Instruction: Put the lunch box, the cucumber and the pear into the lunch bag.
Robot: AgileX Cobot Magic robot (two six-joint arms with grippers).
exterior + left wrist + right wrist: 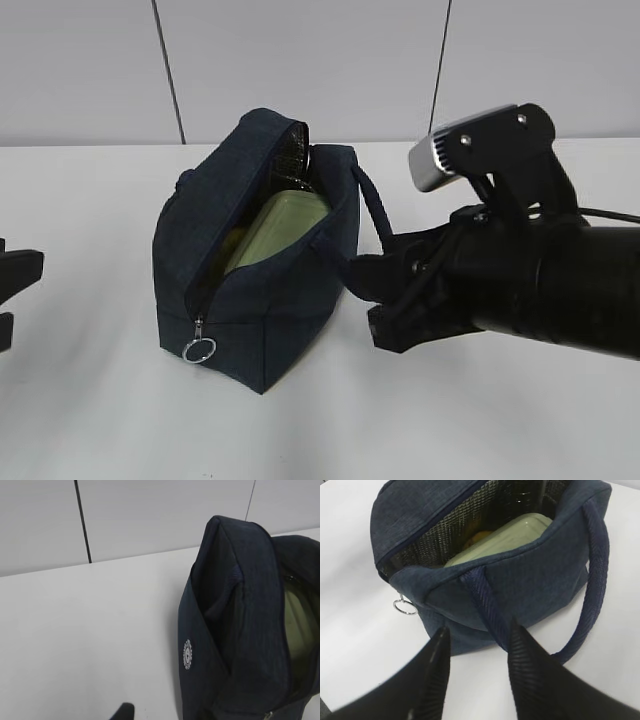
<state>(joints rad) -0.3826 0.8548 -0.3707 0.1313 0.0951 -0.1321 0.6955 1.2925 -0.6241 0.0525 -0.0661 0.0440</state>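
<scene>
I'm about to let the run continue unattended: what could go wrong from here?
The right gripper is closed on the lunch bag's handle; pulling back could drag or tip the bag. The lunch box lies tilted in the unzipped opening, so the zipper, its ring pull hanging low, might catch on it.

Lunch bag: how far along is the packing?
Done: the lunch box sits inside the open lunch bag, with something yellow beside it, likely the pear. The cucumber can't be seen in any view, so it may be hidden underneath. In hand: the lunch bag; the right gripper is holding it at the side by the handle. The zipper stands open.
</scene>
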